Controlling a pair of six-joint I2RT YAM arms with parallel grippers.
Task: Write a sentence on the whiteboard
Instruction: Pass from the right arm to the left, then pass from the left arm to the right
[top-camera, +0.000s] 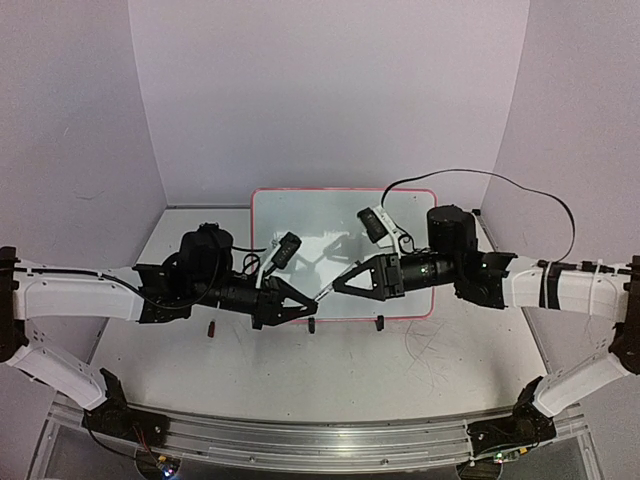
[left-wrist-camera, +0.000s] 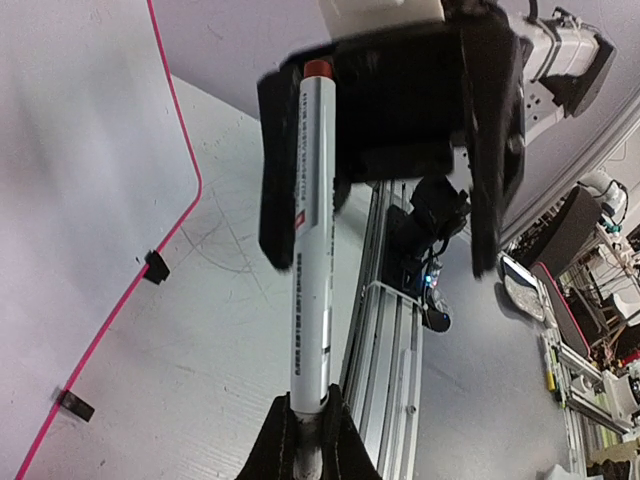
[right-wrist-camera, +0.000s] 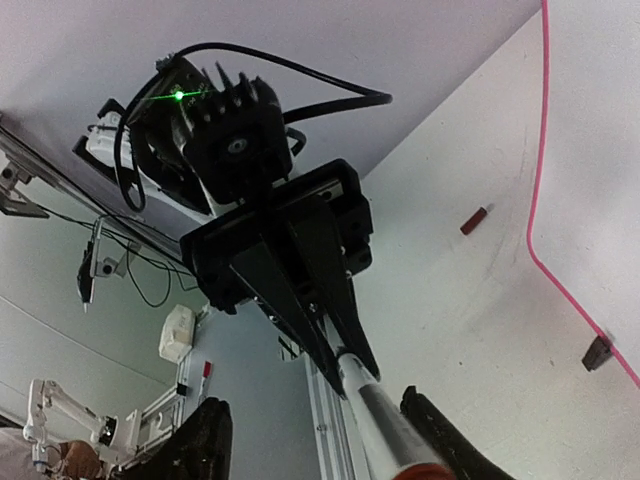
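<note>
The whiteboard (top-camera: 300, 215) stands propped up on the counter (top-camera: 440, 360) in the middle of the top view, its pink frame running round a glossy white face, with two black clip feet (top-camera: 379, 322) along its lower edge. Both arms reach in from the sides and meet just above that lower edge, near the centre of the frame.

The left tool (top-camera: 300, 308) is clenched on one end of a white marker (left-wrist-camera: 312, 250); in the left wrist view its two dark fingers (left-wrist-camera: 285, 440) pinch the barrel at the bottom of the frame, and the marker runs straight up to a red-tipped end near the top. The right tool (top-camera: 340, 283) is spread wide around that red-tipped end: one finger sits just beside the barrel, the other stands well apart to the right of the frame. Whether the near finger touches the barrel I cannot tell.

In the right wrist view the board's rounded corner fills the upper right, and a small red piece (right-wrist-camera: 474, 220), possibly the marker's cap, lies on the counter just outside the frame.
</note>
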